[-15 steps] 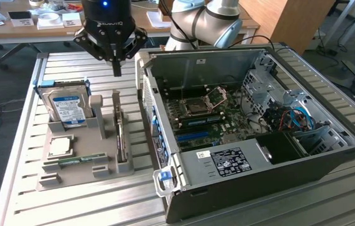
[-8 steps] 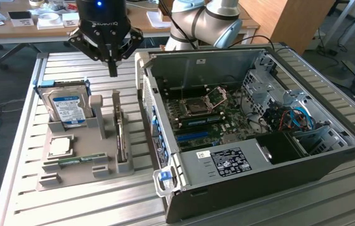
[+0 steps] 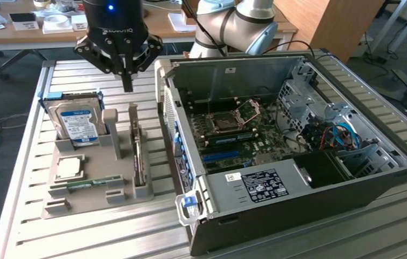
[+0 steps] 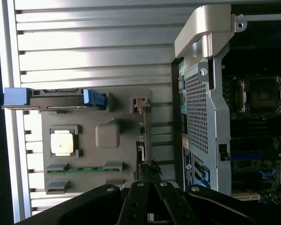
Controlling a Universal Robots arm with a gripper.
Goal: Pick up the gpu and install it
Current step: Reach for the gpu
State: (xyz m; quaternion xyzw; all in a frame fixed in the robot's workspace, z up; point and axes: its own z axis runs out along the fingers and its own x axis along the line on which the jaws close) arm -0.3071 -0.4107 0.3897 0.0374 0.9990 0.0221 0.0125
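The gpu [image 3: 138,154] stands on edge in a slot along the side of the grey holder tray [image 3: 92,202] that faces the computer. In the wrist view the gpu [image 4: 141,140] shows edge-on as a thin dark strip. My black gripper [image 3: 127,86] hangs above the far end of the tray, a little beyond the card's end, fingers pointing down and shut with nothing between them. Its fingers [image 4: 136,206] sit over the card's line in the wrist view. The open computer case [image 3: 376,183] lies beside the tray, with its motherboard [image 3: 239,135] exposed.
On the tray are a silver hard drive [image 3: 77,123] with blue rails, a square CPU [image 3: 69,167] and a narrow green RAM stick [image 3: 88,184]. The case's perforated rear wall [image 4: 199,117] stands close to the gpu's slot. Everything rests on a slatted metal table [image 3: 95,237].
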